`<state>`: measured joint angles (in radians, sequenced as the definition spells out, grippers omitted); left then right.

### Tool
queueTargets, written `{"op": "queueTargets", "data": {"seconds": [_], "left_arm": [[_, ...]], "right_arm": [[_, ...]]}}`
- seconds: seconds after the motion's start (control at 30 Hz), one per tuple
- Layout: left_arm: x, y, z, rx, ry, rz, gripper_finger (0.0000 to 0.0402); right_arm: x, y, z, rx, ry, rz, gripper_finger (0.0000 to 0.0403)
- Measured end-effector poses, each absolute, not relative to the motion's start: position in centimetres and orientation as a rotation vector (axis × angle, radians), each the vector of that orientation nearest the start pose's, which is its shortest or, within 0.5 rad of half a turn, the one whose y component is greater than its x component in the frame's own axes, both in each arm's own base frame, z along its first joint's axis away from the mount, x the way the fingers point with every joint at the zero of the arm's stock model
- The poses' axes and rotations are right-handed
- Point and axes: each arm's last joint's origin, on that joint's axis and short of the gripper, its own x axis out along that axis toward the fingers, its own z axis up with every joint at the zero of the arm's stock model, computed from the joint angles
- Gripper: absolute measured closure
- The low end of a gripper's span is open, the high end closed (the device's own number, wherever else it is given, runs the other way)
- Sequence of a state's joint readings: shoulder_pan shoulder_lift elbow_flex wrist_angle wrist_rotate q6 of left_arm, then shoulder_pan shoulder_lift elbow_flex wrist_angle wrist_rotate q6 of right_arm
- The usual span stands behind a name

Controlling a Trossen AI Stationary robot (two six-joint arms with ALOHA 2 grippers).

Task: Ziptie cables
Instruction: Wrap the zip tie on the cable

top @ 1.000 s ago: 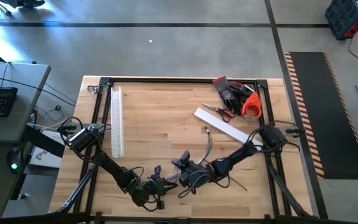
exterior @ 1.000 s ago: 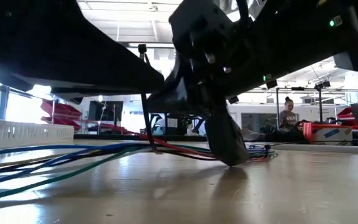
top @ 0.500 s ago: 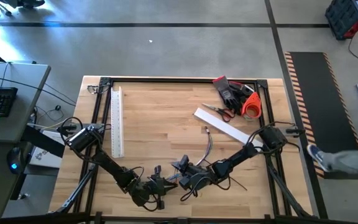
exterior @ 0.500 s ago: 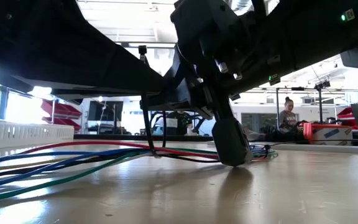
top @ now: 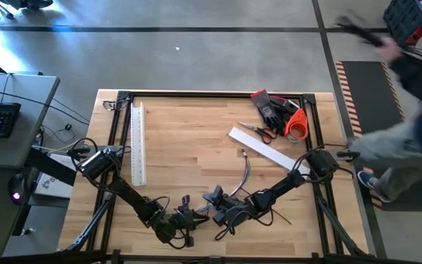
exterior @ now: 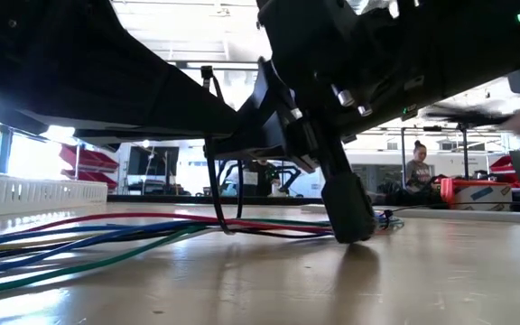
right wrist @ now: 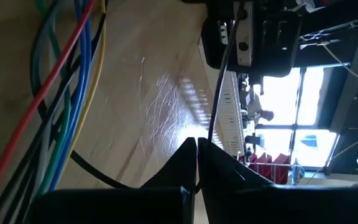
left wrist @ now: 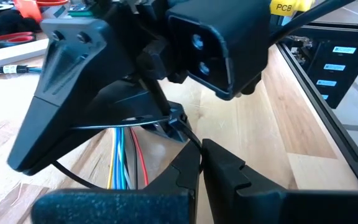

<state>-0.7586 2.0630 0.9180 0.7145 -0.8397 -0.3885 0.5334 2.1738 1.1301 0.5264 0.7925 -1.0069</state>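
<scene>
Overhead, both arms hide most of the cables point(top: 246, 174).

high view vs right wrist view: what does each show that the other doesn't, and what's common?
High view only: the whole table, the white duct near its left edge, scissors, gloves, and a person passing on the right.

Right wrist view only: the separate strands of the cables, red, blue, green and yellow, and a dark ziptie running out of the shut right gripper.

Both: the wooden tabletop, the cables and the left gripper, shut, close by.
</scene>
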Motion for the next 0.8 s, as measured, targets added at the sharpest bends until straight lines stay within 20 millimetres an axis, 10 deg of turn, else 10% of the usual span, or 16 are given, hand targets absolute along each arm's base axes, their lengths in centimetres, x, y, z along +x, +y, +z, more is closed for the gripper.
{"op": "queueTargets", "data": {"seconds": [0.8], "left_arm": [[29.53, -24.11, 10.12, -0.09, 0.293, 0.111, 0.0402]], "right_arm": [[37.22, 19.91, 9.62, -1.264, 0.501, -0.048, 0.0403]]}}
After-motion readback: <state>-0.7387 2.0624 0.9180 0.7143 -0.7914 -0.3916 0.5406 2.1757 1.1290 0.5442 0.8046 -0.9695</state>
